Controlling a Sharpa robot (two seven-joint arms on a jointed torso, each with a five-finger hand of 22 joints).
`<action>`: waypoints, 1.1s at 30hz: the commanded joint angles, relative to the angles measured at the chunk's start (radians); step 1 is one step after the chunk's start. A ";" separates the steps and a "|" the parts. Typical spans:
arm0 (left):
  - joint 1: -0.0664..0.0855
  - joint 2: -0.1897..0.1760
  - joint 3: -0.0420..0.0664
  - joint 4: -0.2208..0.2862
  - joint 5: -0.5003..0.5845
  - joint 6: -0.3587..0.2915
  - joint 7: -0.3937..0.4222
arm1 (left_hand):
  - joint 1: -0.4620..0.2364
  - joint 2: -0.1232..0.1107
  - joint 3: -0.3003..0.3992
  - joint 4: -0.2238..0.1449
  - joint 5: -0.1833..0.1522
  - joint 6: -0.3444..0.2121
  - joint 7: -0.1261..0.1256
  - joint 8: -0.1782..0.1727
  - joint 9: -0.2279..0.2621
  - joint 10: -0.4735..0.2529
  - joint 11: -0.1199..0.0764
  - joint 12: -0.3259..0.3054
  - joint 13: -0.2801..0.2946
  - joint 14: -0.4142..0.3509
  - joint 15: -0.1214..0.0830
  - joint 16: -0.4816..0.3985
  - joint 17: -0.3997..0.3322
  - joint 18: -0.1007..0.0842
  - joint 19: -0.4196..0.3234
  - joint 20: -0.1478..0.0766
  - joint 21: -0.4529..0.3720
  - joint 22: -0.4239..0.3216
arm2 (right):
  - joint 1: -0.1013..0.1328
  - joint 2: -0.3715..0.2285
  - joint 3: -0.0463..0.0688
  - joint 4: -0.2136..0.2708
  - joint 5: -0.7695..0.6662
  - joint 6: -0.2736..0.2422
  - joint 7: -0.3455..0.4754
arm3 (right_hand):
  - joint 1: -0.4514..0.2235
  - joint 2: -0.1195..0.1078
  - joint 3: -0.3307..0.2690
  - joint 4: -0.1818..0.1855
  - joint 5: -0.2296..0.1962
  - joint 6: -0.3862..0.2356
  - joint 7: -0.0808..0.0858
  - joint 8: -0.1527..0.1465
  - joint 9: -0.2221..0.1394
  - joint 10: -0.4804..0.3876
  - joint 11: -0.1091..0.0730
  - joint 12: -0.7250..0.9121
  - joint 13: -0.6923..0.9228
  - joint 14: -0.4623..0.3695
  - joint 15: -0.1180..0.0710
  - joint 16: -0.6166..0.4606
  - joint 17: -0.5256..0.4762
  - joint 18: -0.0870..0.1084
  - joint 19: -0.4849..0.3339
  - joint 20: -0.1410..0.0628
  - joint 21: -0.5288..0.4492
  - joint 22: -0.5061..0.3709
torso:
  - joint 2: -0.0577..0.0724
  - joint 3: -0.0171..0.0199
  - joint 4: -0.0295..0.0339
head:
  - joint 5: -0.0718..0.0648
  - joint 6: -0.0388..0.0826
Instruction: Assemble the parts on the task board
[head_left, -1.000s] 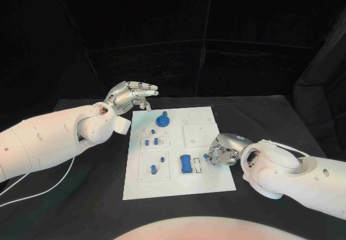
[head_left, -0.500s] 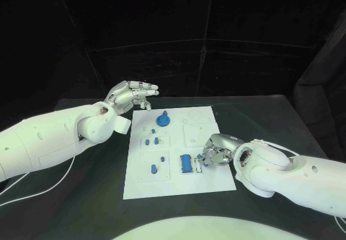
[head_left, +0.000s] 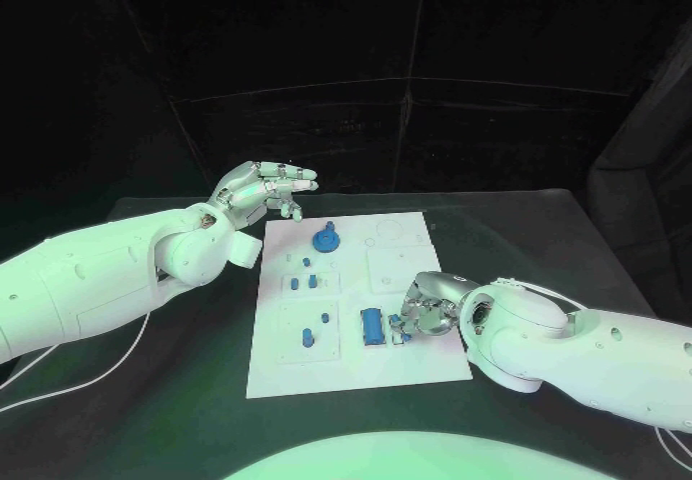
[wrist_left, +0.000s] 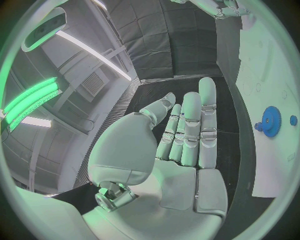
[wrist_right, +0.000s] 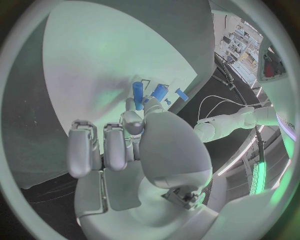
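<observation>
Our right hand (head_left: 428, 308) pinches a blue part (wrist_right: 137, 95) over the board (head_left: 418, 365), just beside the block (head_left: 372, 326). Next we judge it needs seating in the slot. Left hand (head_left: 264, 190) hangs open, far off.

We see the white task board (head_left: 418, 355) lying at the middle of the frame on the black table (head_left: 173, 400). Our left hand (head_left: 264, 190) is raised at upper left, just beyond the board's top left corner, fingers apart and holding nothing. Our right hand (head_left: 427, 310) is low over the board's right side, fingers curled beside a blue rectangular part (head_left: 372, 326). A blue gear-shaped part (head_left: 327, 240) sits near the board's top, with small blue pieces (head_left: 296, 284) below it.
</observation>
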 joint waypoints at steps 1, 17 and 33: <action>0.002 0.002 0.001 0.001 0.004 0.015 -0.002 | -0.001 0.007 -0.005 0.002 0.002 -0.005 0.001 0.003 0.001 -0.006 -0.002 0.002 0.001 -0.005 -0.001 0.006 -0.001 0.020 0.003 0.001 -0.007 -0.001 | 0.001 0.004 0.000 -0.002 0.008 0.030 -0.019 | -0.012 0.003 0.004 0.001 0.007 0.010 -0.005 0.005 -0.001 0.009 0.001 0.000 0.001 0.054 -0.008 0.006 0.001 -0.011 0.005 -0.005 0.005 0.100 | -0.001 -0.0003 0.0002 | -0.001 -0.001; 0.002 0.005 0.001 -0.001 0.004 0.020 -0.005 | -0.001 0.007 -0.005 0.002 0.002 -0.005 0.001 0.003 0.001 -0.006 -0.002 0.002 0.001 -0.005 -0.001 0.006 -0.001 0.020 0.003 0.001 -0.007 -0.001 | 0.001 0.022 0.000 -0.018 0.005 0.027 -0.037 | -0.118 -0.002 0.009 0.018 -0.040 0.029 -0.006 0.006 0.014 0.019 0.001 0.002 0.008 0.054 -0.009 0.007 0.005 -0.011 0.006 -0.007 0.005 0.102 | 0.001 -0.0011 -0.0009 | 0.002 0.001; 0.002 0.004 0.001 -0.002 0.004 0.022 -0.009 | -0.001 0.007 -0.005 0.002 0.002 -0.005 0.001 0.003 0.001 -0.006 -0.002 0.002 0.001 -0.005 -0.001 0.006 -0.001 0.020 0.003 0.001 -0.007 -0.001 | 0.001 0.020 0.000 -0.021 -0.017 0.026 -0.034 | -0.192 0.000 -0.042 0.013 -0.074 0.032 -0.006 0.004 0.026 0.021 0.002 0.000 0.013 0.054 -0.008 0.005 0.004 -0.011 0.006 -0.006 0.005 0.102 | -0.001 0.0004 -0.0021 | 0.004 -0.001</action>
